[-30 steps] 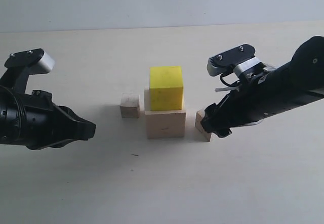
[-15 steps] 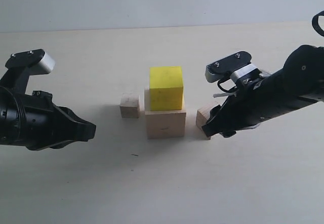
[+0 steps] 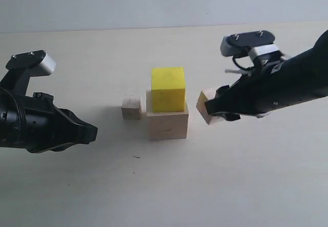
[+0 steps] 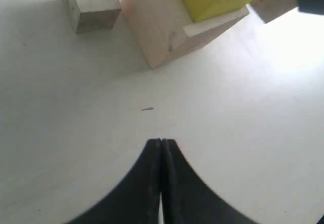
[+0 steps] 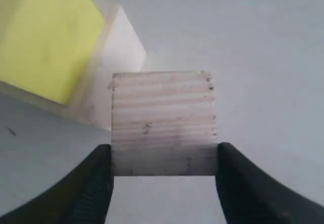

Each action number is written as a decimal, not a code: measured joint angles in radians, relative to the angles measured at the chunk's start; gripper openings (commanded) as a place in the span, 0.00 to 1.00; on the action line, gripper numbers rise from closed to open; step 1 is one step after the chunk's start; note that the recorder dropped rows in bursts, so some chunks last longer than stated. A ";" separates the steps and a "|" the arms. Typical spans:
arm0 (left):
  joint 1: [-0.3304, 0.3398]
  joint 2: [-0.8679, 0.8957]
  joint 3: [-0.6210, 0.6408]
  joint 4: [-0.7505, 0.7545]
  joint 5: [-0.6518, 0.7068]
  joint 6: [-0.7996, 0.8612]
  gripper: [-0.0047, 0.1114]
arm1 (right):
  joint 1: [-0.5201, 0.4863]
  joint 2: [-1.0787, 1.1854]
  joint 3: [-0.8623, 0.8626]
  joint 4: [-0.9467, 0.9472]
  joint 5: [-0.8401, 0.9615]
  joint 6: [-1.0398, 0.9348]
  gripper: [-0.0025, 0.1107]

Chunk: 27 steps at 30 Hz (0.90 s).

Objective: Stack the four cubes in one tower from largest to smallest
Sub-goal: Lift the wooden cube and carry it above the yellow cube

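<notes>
The tower (image 3: 167,115) is half built — the yellow cube (image 3: 168,88) sits on the large cube (image 3: 168,127). The right hand (image 3: 215,109) grips the medium cube (image 3: 205,105) just right of it; the small cube (image 3: 131,107) lies left on the counter (image 3: 164,186); the left hand (image 3: 91,132) is clenched, empty.

My right gripper (image 3: 215,106) has closed on the medium pale bare-wood cube (image 3: 204,105) and lifted it off the pale table (image 3: 154,186). The cube has risen from lower right of centre to just right of centre, now tilted.
</notes>
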 measured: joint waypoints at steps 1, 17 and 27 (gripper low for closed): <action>0.000 0.000 0.000 0.000 0.000 0.000 0.04 | 0.000 -0.035 0.000 -0.012 0.007 0.035 0.02; 0.000 0.000 0.000 0.002 0.000 0.002 0.04 | 0.160 -0.278 -0.361 -0.366 0.488 0.693 0.02; 0.000 0.000 0.000 -0.002 0.000 0.002 0.04 | 0.277 -0.135 -0.482 -0.465 0.521 0.821 0.02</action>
